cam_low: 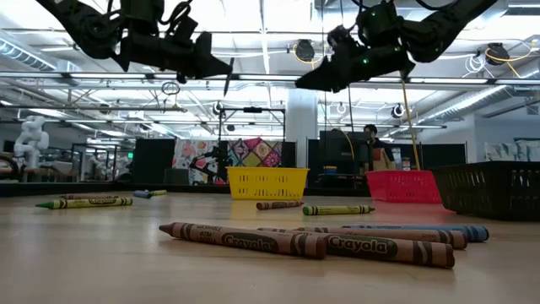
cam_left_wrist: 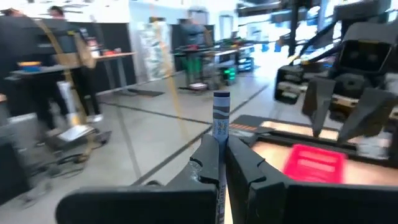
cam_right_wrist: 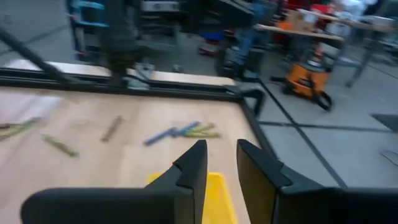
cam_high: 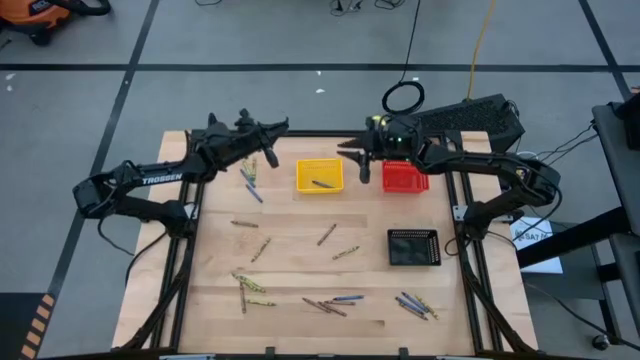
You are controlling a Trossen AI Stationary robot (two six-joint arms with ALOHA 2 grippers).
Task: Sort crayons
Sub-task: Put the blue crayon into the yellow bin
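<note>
The desk (cam_high: 300, 300) carries most of the crayons (cam_high: 325, 307), scattered loose, so sorting looks barely begun: only 1 lies in the yellow basket (cam_high: 319, 176), and the black basket (cam_high: 413, 247) seems empty. The left gripper (cam_high: 270, 140), raised at the far edge, pinches a blue crayon (cam_left_wrist: 220, 118), clear only in its wrist view. The right gripper (cam_high: 352, 152), beside the red basket (cam_high: 405, 178), is narrowly parted, holding nothing
</note>
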